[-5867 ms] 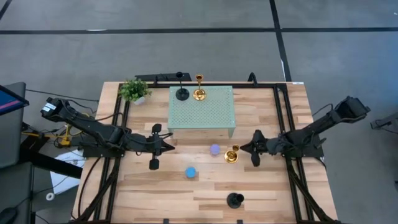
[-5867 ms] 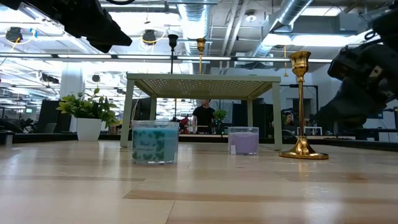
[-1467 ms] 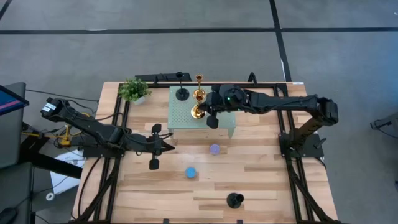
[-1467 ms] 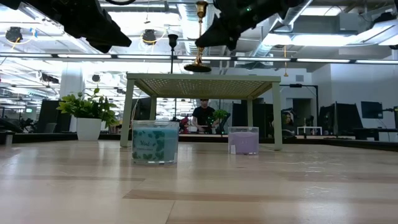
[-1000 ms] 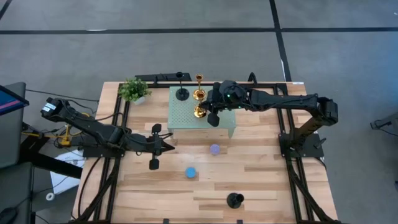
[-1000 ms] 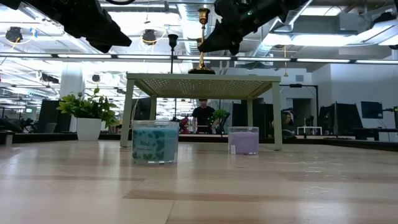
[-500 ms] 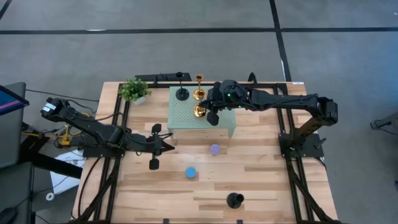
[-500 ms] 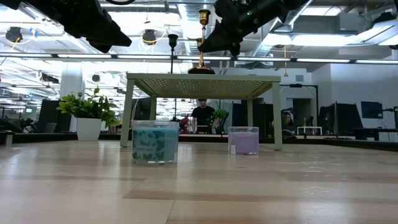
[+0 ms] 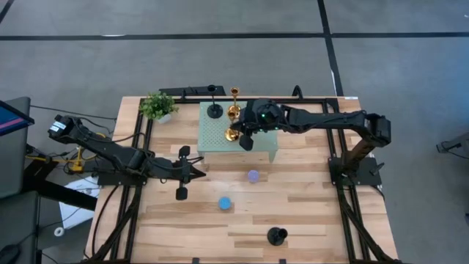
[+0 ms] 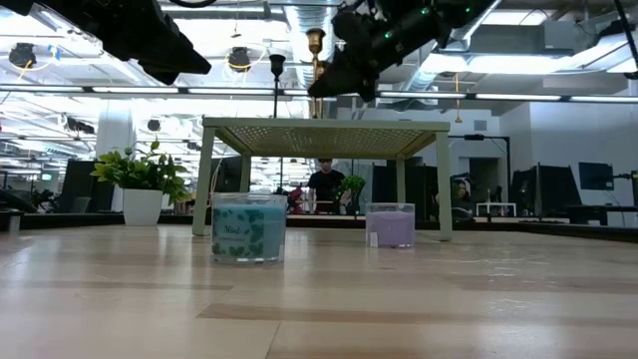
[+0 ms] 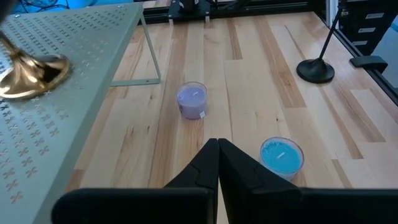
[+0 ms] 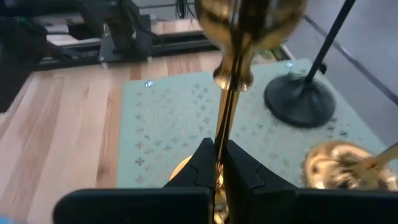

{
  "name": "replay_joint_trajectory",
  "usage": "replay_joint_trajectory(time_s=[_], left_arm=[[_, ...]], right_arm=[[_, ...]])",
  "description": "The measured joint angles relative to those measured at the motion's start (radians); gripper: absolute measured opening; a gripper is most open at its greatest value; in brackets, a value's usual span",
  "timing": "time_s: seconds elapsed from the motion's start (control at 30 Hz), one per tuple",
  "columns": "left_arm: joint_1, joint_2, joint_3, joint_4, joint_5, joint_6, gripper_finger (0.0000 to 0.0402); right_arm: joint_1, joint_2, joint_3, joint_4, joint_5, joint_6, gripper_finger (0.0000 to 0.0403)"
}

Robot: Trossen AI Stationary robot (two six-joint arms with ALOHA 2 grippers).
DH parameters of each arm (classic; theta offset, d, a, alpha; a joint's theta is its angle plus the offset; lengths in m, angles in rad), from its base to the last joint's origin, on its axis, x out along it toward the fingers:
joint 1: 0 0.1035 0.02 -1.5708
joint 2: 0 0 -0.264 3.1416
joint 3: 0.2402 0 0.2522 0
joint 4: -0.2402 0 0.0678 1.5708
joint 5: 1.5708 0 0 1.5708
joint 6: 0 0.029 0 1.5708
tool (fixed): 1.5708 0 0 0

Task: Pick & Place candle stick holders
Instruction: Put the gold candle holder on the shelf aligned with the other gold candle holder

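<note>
My right gripper is over the mint-green perforated stand, shut on a gold candlestick holder, which stands upright with its cup on top. A second gold holder and a black holder stand on their bases at the stand's far edge. The lilac holder, the blue holder and another black holder stand on the table. My left gripper is shut and empty at the table's left, above the table. My right gripper pinches the gold holder's thin stem between its two fingers, around the middle of the stem. The fingers come from the table's right and lie across the stem. The holder is upright. Whether its base rests on the stand cannot be told.
A small green potted plant stands at the table's far left corner. Black frame rails run along the table's left, right and far sides. Bare wood lies near the table's front edge.
My right gripper has gone a little toward the table's left edge and down, still shut on the gold holder. The holder has stayed upright. In the low view its base no longer shows above the stand's front edge.
</note>
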Motion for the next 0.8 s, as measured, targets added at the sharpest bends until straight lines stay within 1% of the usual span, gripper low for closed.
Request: replay_joint_trajectory(time_s=[0.07, 0.6, 0.8], left_arm=[[0.0, 0.0, 0.0, 0.0, 0.0, 0.0, 0.0008], [0.0, 0.0, -0.001, 0.0, 0.0, 0.0, 0.0008], [0.0, 0.0, -0.001, 0.0, 0.0, 0.0, 0.0008]], right_arm=[[-0.001, 0.016, 0.0, 0.027, -0.009, -0.003, 0.0], [-0.014, 0.009, 0.0, 0.006, -0.022, -0.006, 0.0], [-0.021, -0.022, -0.002, -0.05, -0.02, -0.02, 0.0]])
